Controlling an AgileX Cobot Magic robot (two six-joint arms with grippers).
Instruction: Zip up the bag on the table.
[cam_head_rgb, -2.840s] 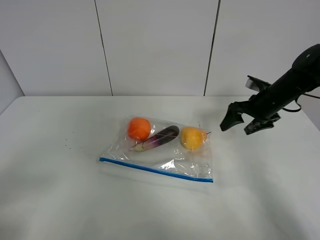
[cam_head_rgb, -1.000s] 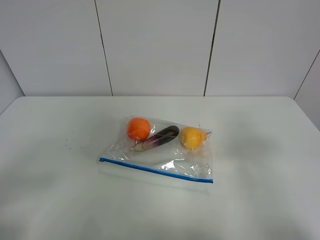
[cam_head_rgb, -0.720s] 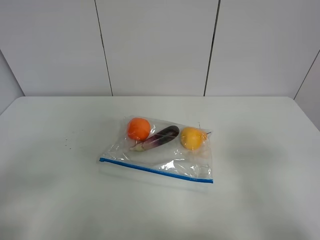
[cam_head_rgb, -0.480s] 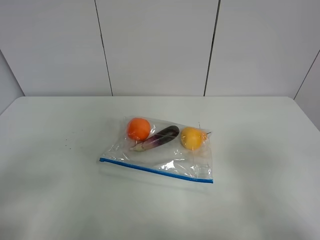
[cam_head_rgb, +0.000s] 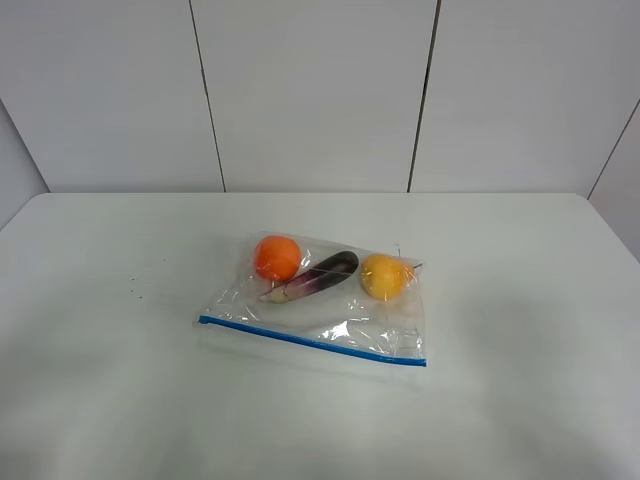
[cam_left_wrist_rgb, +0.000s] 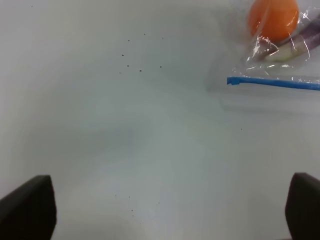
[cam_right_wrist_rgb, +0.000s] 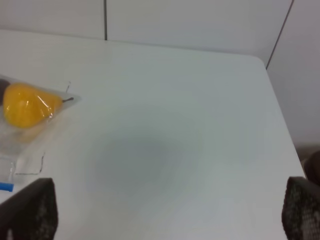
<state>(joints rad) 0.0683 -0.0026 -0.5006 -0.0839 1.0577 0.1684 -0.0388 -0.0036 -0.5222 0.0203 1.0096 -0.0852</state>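
The bag (cam_head_rgb: 322, 300) lies flat mid-bench (cam_head_rgb: 520, 400), blue zipper strip (cam_head_rgb: 312, 340) running left-right along its near edge; left pincer (cam_left_wrist_rgb: 170, 210), spread wide and empty, looks closer.

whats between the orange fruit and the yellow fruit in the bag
A dark purple eggplant lies between the orange fruit and the yellow fruit, slanted, inside the bag. The exterior high view shows this most clearly.

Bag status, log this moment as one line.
bag flat on table | untouched | left gripper open | right gripper open
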